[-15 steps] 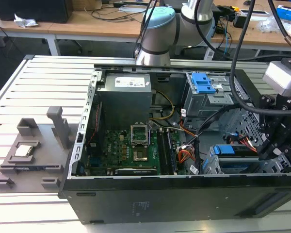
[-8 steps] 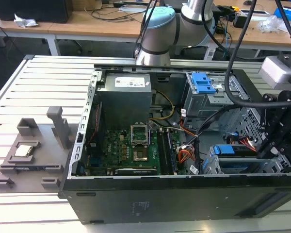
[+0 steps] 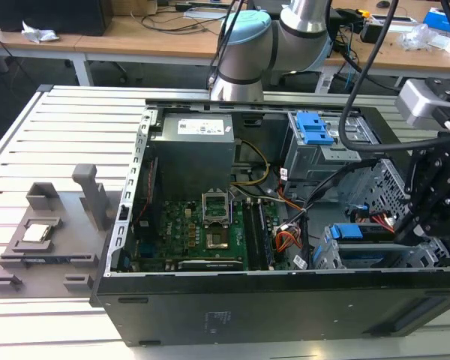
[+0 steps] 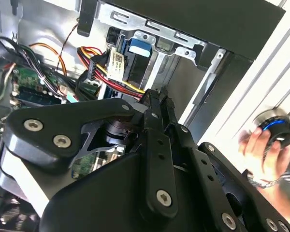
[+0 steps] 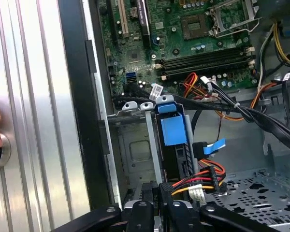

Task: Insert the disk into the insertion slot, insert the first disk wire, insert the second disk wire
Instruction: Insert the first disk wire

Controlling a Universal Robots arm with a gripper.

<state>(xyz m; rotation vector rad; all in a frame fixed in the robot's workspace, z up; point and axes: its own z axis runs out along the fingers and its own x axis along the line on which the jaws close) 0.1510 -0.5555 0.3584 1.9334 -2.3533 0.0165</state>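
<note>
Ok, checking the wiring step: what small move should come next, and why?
Probably a slight push of the gripper toward the disk: it already sits in the insertion slot, and the red-and-yellow wire connector at the gripper's tip lies close by its end.

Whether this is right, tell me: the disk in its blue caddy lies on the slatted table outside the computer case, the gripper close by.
Wrong place: the disk in its blue caddy sits in the insertion slot inside the computer case, the gripper close by; the first wrist view shows it.
</note>
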